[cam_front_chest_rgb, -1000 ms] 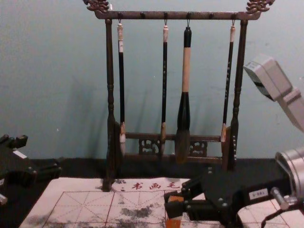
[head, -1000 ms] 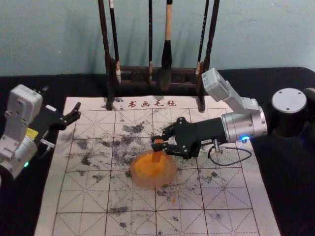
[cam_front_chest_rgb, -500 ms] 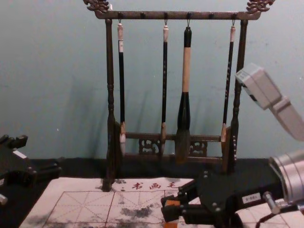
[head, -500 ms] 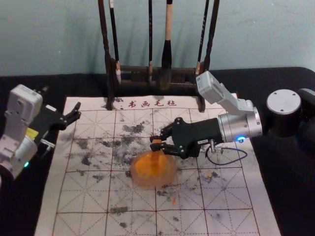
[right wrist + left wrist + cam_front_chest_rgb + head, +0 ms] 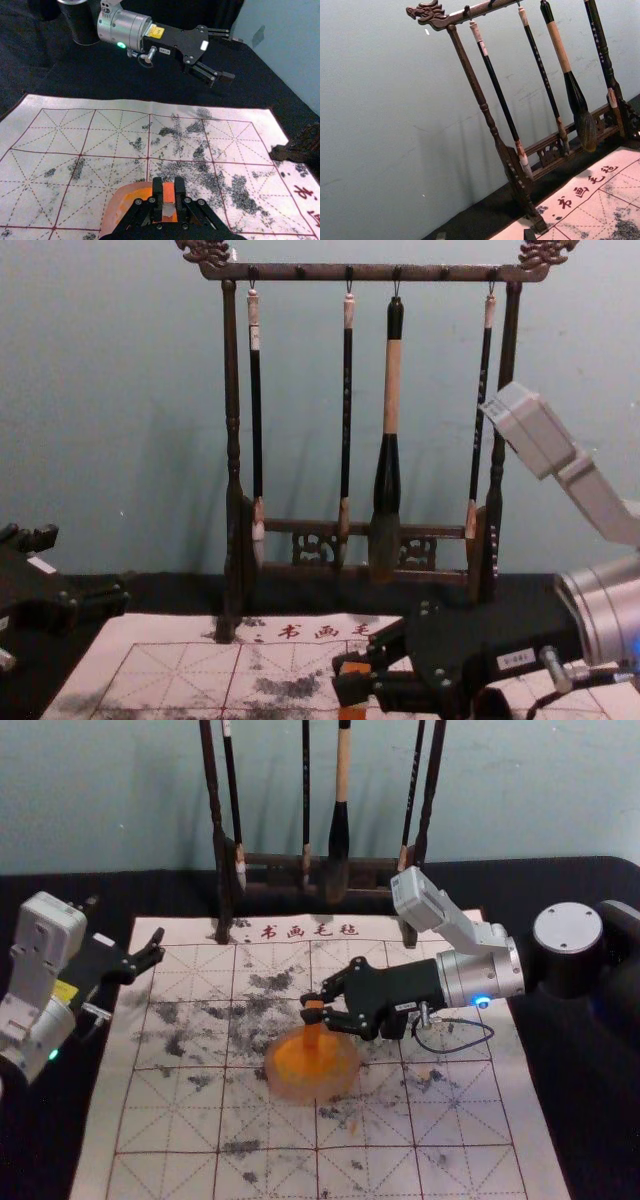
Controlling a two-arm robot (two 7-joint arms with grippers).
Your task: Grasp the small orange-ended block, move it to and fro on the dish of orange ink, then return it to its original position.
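Observation:
In the head view my right gripper (image 5: 313,1009) reaches in from the right, shut on the small orange-ended block (image 5: 312,1036), which stands upright over the dish of orange ink (image 5: 291,1082). Whether the block's lower end touches the ink, I cannot tell. The right wrist view has the block (image 5: 169,193) pinched between the fingertips of the right gripper (image 5: 169,186), with the pink-rimmed dish (image 5: 109,214) behind and below. My left gripper (image 5: 155,952) is parked open at the mat's left edge.
A dark wooden rack (image 5: 232,440) with several hanging brushes, one of them a thick brush (image 5: 388,470), stands at the mat's back edge. The ink-stained, gridded mat (image 5: 180,1120) lies under the dish on a black-covered table (image 5: 60,1120).
My right gripper has shifted a little to the left with the block in its grip, over the dish. The left arm and the dish stayed still.

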